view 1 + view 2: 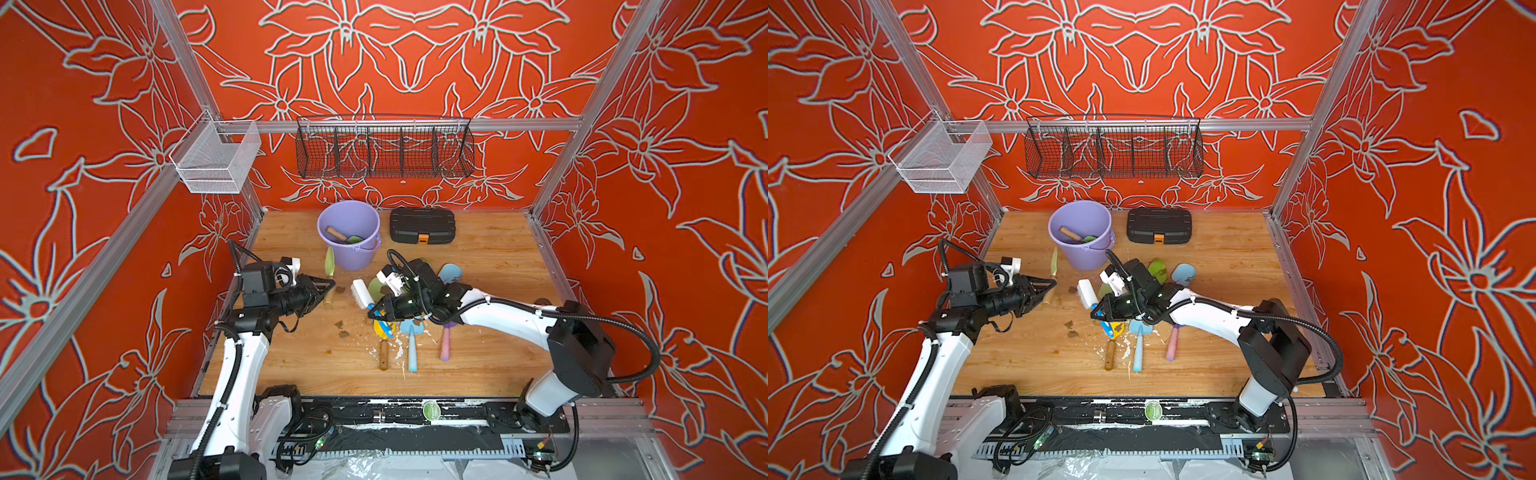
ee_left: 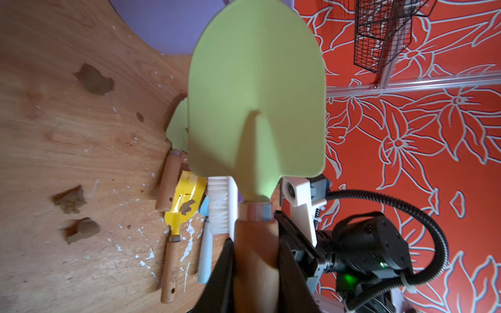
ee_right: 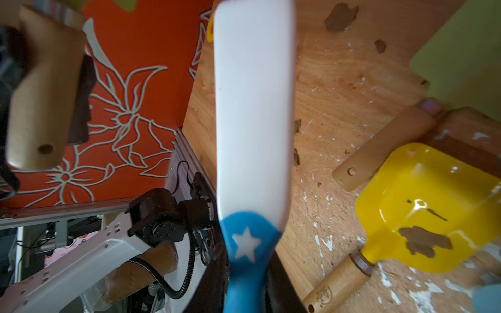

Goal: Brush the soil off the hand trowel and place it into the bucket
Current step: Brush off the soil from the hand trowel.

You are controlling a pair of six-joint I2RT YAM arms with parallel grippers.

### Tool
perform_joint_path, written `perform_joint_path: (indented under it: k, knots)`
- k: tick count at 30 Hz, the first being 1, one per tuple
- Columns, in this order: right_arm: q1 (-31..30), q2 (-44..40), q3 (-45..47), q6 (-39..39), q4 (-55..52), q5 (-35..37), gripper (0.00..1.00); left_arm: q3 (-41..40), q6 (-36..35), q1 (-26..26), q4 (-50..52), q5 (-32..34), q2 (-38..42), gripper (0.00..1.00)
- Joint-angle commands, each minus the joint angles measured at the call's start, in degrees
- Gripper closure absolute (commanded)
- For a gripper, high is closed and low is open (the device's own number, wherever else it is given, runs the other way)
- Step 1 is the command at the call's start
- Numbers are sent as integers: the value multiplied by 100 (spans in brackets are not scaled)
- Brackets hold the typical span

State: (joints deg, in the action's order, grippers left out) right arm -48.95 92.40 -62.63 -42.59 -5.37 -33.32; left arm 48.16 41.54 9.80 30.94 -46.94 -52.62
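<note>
Two grips clenched, left gripper on green trowel near bucket, right gripper on brush

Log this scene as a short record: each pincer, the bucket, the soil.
left pincer: shut on the wooden handle of the green trowel; blade face looks clean
right pincer: shut on the blue handle of the brush
bucket: upright at the back, a wooden-handled trowel inside
soil: clumps on the table; a patch on the yellow trowel
</note>
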Motion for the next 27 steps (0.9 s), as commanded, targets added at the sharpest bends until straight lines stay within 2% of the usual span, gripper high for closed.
perform_joint_path:
  k: [1,2,5,8,12,20,27]
  knots:
    - [73,-319,-443,536,-721,645,100,472,-628,-14,562,331,-290,100]
    - [94,-342,-472,539,-788,707,100,583,-789,-87,539,337,-345,100]
    - [183,-442,-365,450,-646,713,100,998,-1039,-506,680,1084,-588,100]
    - [221,-491,-311,462,-660,735,100,1519,-1218,-782,949,1531,-973,100]
    - [268,-546,-178,416,-555,721,100,1982,-1188,-863,1038,1491,-1515,100]
    - [365,-730,29,427,-471,773,100,3049,-1540,-961,1787,1935,-2492,100]
    - [412,-828,132,432,-450,791,100,3978,-1759,-1150,2107,2694,-3190,100]
